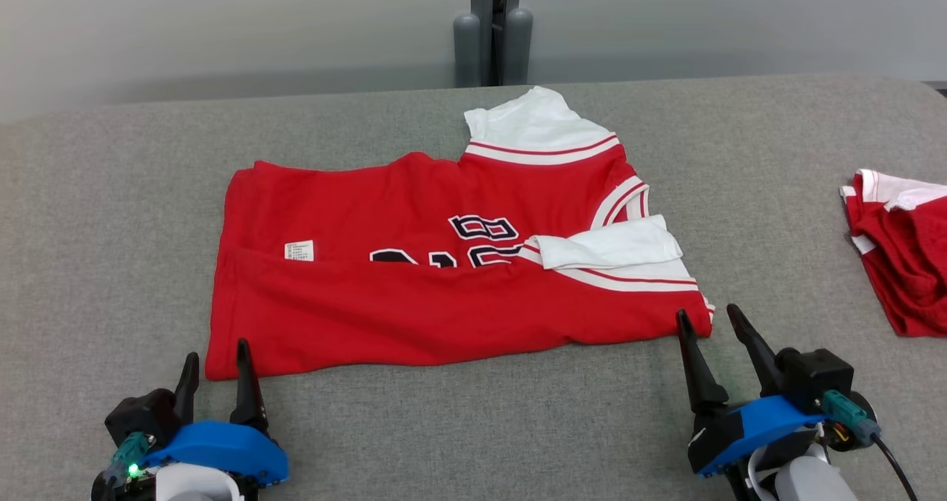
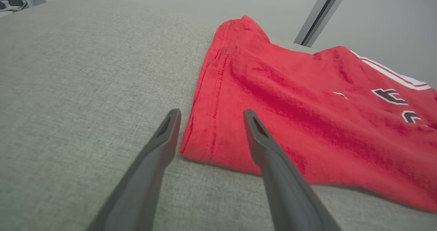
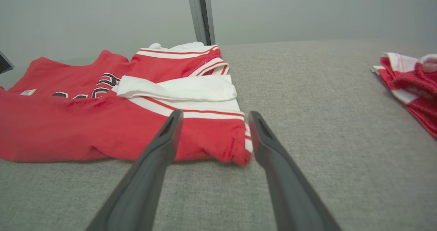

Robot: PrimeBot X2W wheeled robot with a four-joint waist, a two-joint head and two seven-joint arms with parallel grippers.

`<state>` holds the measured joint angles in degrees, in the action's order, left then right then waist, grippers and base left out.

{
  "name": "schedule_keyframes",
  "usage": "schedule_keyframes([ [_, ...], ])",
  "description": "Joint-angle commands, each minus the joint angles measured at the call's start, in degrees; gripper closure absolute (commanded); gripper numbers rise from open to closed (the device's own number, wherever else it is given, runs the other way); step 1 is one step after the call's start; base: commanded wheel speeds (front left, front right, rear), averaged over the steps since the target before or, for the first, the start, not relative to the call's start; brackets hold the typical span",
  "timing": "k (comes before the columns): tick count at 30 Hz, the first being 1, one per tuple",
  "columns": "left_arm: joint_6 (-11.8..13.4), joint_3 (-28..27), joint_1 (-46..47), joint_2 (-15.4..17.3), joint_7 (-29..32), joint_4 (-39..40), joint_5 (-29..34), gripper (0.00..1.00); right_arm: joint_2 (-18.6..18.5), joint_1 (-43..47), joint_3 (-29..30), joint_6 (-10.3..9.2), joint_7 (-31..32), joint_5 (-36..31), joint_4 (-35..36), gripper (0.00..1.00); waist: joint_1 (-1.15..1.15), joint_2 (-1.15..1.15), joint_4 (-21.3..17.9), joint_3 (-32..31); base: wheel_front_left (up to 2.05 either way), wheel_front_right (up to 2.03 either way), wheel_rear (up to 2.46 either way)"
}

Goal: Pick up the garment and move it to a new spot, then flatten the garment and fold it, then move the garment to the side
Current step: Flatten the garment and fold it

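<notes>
Shirt [image 1: 444, 286] lies mid-table [image 1: 473, 427], folded lengthwise, near edge flipped over the print. Long axis runs left-right: hem at left, collar and white sleeves at right. Left gripper [image 1: 216, 353] is spread wide and empty, tips at the near-left hem corner; can't tell if touching. Right gripper [image 1: 706, 312] is also wide and empty, tips at the near-right corner. Second red-and-white garment [image 1: 906, 264] is bunched at far right, well apart. Grey post [image 1: 494, 27] stands behind the table.

Blue wrist shells [image 1: 222, 449], dark tapered jaws — green light [image 1: 134, 471], black cable [image 1: 891, 460].
</notes>
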<state>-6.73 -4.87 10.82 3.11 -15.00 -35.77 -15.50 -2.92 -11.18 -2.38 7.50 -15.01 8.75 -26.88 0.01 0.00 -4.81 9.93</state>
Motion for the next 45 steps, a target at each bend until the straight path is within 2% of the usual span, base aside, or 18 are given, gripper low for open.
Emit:
schedule_keyframes([
  [1,-0.24,-0.63,1.36,0.13,-0.24,-0.93,-0.28,0.0,-0.04,-1.08,-0.11,-0.02,-0.2,0.16,-0.21,0.0,-0.01,0.0,0.22,0.88,0.0,0.0,0.0],
  [11,-0.69,-1.17,5.08,0.36,0.13,-9.61,0.42,0.0,-0.04,-3.52,1.45,-0.02,-0.2,-0.49,-3.25,0.0,-0.01,0.0,0.22,3.52,0.0,0.0,0.0],
  [21,-0.76,2.82,6.45,0.0,0.59,-14.22,-1.4,0.0,-0.03,-5.93,3.1,-0.01,-0.19,-0.6,-8.96,0.0,-0.01,0.0,0.63,4.59,0.0,0.0,0.0],
  [28,-0.8,6.06,6.72,0.21,0.66,-16.09,-2.81,0.0,0.05,-8.04,0.68,0.0,0.28,0.47,-17.89,0.0,-0.01,0.0,0.99,4.99,0.0,0.0,0.0],
  [29,-0.82,6.73,6.62,0.12,0.73,-16.61,-3.05,0.52,0.2,-8.23,0.25,0.0,0.37,1.01,-19.06,0.54,-0.01,0.0,1.04,4.94,0.0,0.0,0.0],
  [30,-0.83,7.5,6.52,0.05,0.76,-16.91,-3.35,1.0,0.27,-8.32,-0.1,0.0,0.4,1.53,-19.79,0.75,-0.01,0.0,1.1,4.87,0.0,0.0,0.0],
  [31,-0.84,8.23,6.44,-0.05,0.77,-17.2,-3.85,1.0,0.32,-8.39,-0.48,0.01,0.42,2.03,-20.23,1.0,-0.01,0.0,1.15,4.78,0.0,0.0,0.0],
  [34,-0.84,9.44,6.13,0.51,0.71,-16.22,-5.27,1.0,0.28,-8.21,-0.89,0.03,0.3,3.67,-18.86,1.0,-0.01,0.0,1.18,4.17,0.0,0.0,0.0],
  [39,-0.79,7.33,5.93,2.41,-0.06,-9.17,-6.44,1.0,-0.09,-7.84,1.39,-0.01,-0.12,6.41,-12.81,1.0,-0.01,0.0,1.3,2.0,0.0,0.0,0.0],
  [45,-0.77,5.96,2.27,2.25,-0.12,-3.67,-5.53,1.0,-0.1,-4.78,3.47,-0.02,-0.12,9.04,-9.25,1.0,-0.01,0.0,1.67,-2.5,0.0,0.0,0.0],
])
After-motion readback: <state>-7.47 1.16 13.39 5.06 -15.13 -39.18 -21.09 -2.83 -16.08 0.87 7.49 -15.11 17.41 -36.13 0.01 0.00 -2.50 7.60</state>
